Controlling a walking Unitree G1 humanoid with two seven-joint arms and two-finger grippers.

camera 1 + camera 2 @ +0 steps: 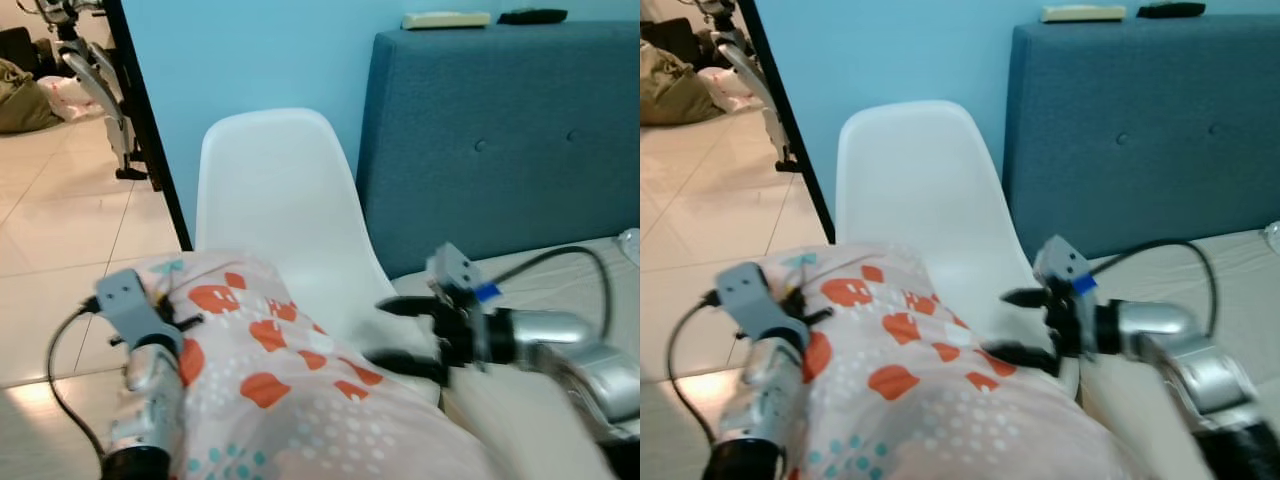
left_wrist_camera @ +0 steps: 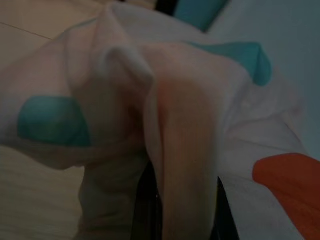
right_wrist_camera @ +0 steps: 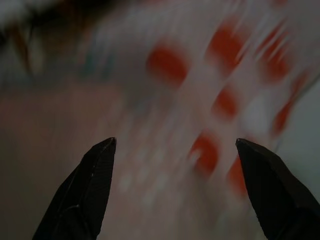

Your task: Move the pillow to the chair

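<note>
Left gripper [image 1: 172, 322] is clamped on a fold at the near left edge of the pillow [image 1: 290, 390], cloth bunched between its fingers in the left wrist view. Right gripper [image 1: 395, 335], jaws spread wide and holding nothing, hangs just beside the pillow's right edge. The pillow lies in front of the robot with its far end over the seat of the white chair [image 1: 275, 190]; beyond stands a blue headboard [image 1: 500, 140].

With one pinch on loose fabric, the pillow could slip free or sag off the seat's front. The chair seat is partly hidden beneath the pillow, and the right wrist view is blurred.
</note>
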